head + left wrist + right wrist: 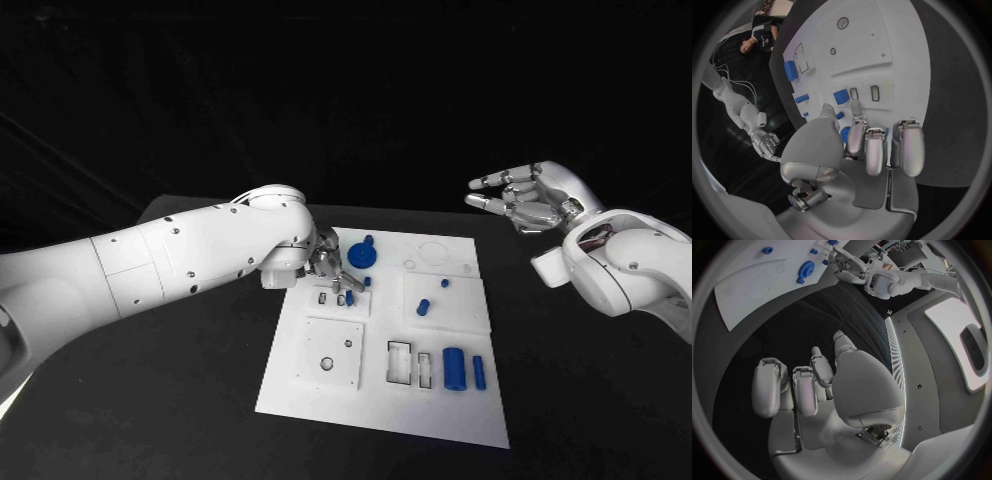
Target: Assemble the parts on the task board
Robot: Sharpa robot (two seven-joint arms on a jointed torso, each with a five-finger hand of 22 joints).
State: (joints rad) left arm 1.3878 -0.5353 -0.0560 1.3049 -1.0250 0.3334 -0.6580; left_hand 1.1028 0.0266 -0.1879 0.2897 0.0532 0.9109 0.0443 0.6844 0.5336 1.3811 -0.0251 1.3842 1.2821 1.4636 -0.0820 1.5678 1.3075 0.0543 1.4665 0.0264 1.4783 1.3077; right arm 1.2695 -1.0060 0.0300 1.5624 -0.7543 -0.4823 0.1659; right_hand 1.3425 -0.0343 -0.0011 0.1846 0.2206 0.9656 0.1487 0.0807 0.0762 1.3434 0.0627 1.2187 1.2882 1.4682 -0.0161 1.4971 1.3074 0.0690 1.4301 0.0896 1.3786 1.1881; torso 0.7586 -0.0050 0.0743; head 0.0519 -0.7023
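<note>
Looking down from the head view, we see the black table (173, 400) carrying the white board (433, 400), which lies lengthwise away from the robot at the table's middle. The left arm (159, 262) reaches in over the board's far left corner, and its hand (329, 266) hangs there with fingers pointing down onto the board. In the left wrist view the left hand (861, 150) has its fingers (856, 137) close together above a small blue part; it neither pinches that part nor touches it. The right arm (627, 262) stays off the board at the table's right, and the right hand (528, 198) is raised above the far right edge, fingers apart and loosely curled, holding nothing; the right wrist view confirms the empty right hand (826, 390) over bare table.

Among the parts, the largest is a blue cylinder (454, 368) lying near the board's near right corner, with a thin blue bar (479, 372) just beside it. A blue gear (362, 255) stands at the far end, just beside the left hand. A blue peg (424, 307) lies near the middle of the board, and a smaller blue pin (446, 283) lies beyond it.
</note>
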